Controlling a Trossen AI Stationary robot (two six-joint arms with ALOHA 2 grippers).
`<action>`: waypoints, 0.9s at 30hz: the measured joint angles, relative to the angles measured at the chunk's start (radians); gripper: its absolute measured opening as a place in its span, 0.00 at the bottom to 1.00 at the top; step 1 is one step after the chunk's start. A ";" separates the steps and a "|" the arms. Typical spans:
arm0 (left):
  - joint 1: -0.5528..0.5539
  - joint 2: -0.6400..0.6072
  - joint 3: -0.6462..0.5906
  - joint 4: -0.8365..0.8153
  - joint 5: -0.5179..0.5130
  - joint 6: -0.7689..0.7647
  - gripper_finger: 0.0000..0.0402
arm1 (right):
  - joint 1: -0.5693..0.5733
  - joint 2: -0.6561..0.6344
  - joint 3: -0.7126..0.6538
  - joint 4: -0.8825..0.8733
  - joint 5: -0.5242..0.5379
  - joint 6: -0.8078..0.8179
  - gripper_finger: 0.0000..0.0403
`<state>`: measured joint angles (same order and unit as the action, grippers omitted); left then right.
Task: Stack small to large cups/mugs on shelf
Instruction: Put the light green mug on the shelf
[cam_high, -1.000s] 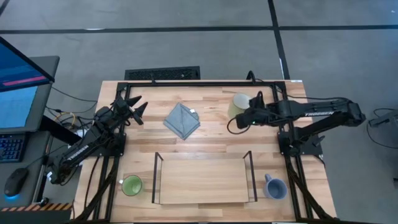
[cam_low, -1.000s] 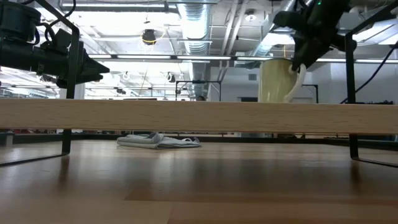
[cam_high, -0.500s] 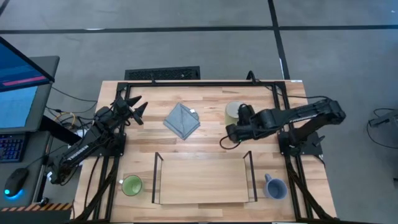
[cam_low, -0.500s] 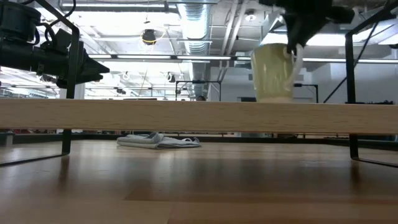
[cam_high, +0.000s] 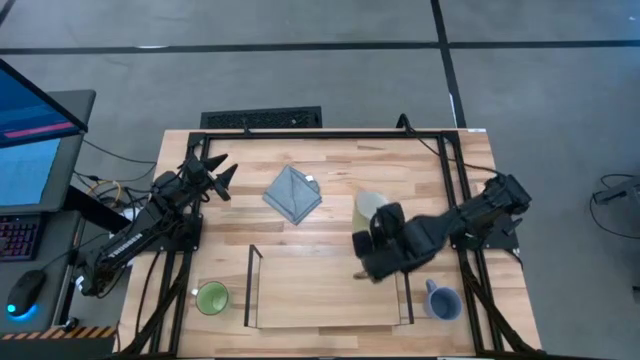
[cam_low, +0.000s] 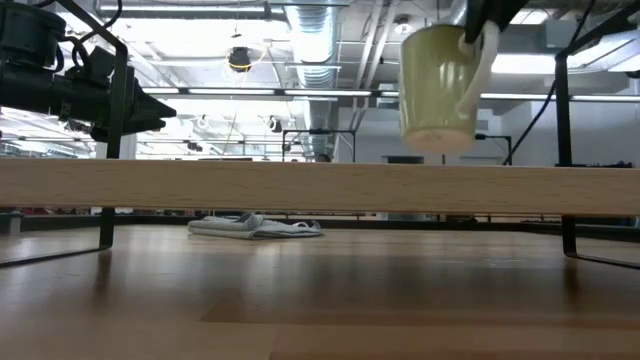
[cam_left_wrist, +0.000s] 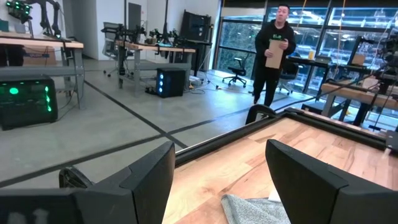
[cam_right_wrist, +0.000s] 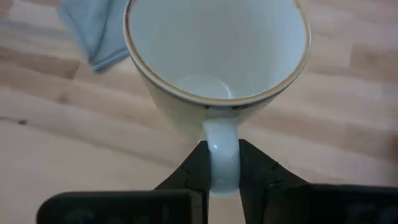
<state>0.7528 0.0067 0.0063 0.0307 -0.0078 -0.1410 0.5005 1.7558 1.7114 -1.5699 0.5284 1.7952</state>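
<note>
Three mugs, all empty: the cream-white mug hangs right of centre above the shelf, its handle pinched by the right end effector; left end effector gapes, empty.

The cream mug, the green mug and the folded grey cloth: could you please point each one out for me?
cream mug (cam_right_wrist: 211, 68): right wrist view, on its inner wall.
green mug (cam_high: 211, 298): high view, on its open inside.
grey cloth (cam_high: 292, 194): high view, on the middle of the folded fabric.
</note>
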 joint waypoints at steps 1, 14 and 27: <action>0.000 0.000 0.000 0.000 0.000 0.000 0.61 | 0.014 0.013 0.007 -0.005 0.001 0.027 0.16; 0.000 0.048 0.000 0.000 0.001 0.001 0.61 | 0.074 0.166 0.158 -0.002 -0.007 0.126 0.16; 0.000 0.092 0.000 0.000 0.001 0.015 0.61 | 0.117 0.215 0.224 -0.002 -0.035 0.187 0.16</action>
<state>0.7528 0.0986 0.0063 0.0307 -0.0071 -0.1257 0.6178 1.9709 1.9358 -1.5721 0.4937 1.9820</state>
